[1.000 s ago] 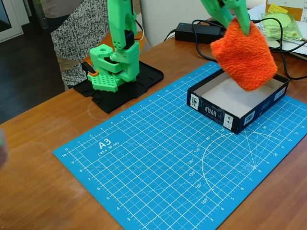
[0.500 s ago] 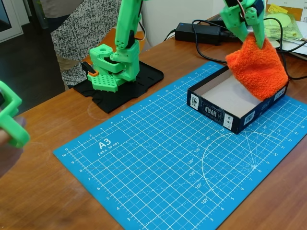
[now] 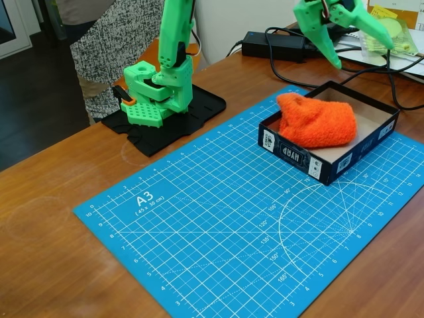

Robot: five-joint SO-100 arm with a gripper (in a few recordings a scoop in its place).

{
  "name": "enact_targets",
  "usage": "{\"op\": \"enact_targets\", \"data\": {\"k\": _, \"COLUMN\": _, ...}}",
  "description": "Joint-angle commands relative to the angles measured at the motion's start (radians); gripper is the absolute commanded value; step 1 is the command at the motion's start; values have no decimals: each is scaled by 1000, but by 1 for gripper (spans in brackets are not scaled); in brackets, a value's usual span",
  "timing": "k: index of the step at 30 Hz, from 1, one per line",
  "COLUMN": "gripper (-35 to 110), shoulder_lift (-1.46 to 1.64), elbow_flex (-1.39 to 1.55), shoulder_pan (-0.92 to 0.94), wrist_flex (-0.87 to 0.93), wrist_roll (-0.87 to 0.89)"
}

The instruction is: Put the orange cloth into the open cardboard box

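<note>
Inside the open cardboard box (image 3: 371, 136), toward its left end in the fixed view, lies the orange cloth (image 3: 315, 122). It rests as a lumpy bundle on the beige floor, its upper left tip rising slightly above the box's rim; no part is seen hanging outside the dark walls. The right portion of the box floor is bare.

Above and behind the box, the green gripper (image 3: 354, 41) hangs clear of the cloth, with nothing between its fingers. Its jaws stand spread wide, one finger pointing down toward the box's far edge, the other angled out to the right. No contact with cloth or box is visible.

The box sits on the far right corner of the blue cutting mat (image 3: 218, 218), which lies on the wooden table (image 3: 59, 265). The arm's base (image 3: 156, 99) stands on a black plate at the mat's upper left.

Assessment: the placement appears complete. The cloth is in the box and released. What remains, by judgement, is only for the arm to withdraw from the box area.
</note>
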Motion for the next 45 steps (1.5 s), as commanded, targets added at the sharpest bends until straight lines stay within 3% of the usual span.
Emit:
{"op": "enact_targets", "data": {"k": 1, "gripper": 47, "shoulder_lift": 193, "elbow_flex": 29, "shoulder_pan": 61, "wrist_flex": 29, "wrist_roll": 0}}
{"op": "enact_targets", "data": {"k": 6, "gripper": 39, "shoulder_lift": 603, "elbow_flex": 402, "shoulder_pan": 405, "wrist_flex": -57, "wrist_roll": -37}}
{"op": "enact_targets", "data": {"k": 8, "gripper": 30, "shoulder_lift": 813, "elbow_flex": 696, "shoulder_pan": 558, "wrist_flex": -169, "wrist_roll": -95}}
{"op": "enact_targets", "data": {"k": 10, "gripper": 9, "shoulder_lift": 1026, "elbow_flex": 1005, "shoulder_pan": 644, "wrist_flex": -262, "wrist_roll": -163}}
{"op": "enact_targets", "data": {"k": 13, "gripper": 0, "shoulder_lift": 1338, "elbow_flex": 1391, "shoulder_pan": 637, "wrist_flex": -373, "wrist_roll": -252}}
{"op": "enact_targets", "data": {"k": 19, "gripper": 0, "shoulder_lift": 1905, "elbow_flex": 1830, "shoulder_pan": 612, "wrist_flex": -353, "wrist_roll": -265}}
{"op": "enact_targets", "data": {"k": 27, "gripper": 0, "shoulder_lift": 1893, "elbow_flex": 2042, "shoulder_pan": 555, "wrist_flex": -347, "wrist_roll": -245}}
{"op": "enact_targets", "data": {"k": 45, "gripper": 0, "shoulder_lift": 1894, "elbow_flex": 2066, "shoulder_pan": 581, "wrist_flex": -353, "wrist_roll": -222}}
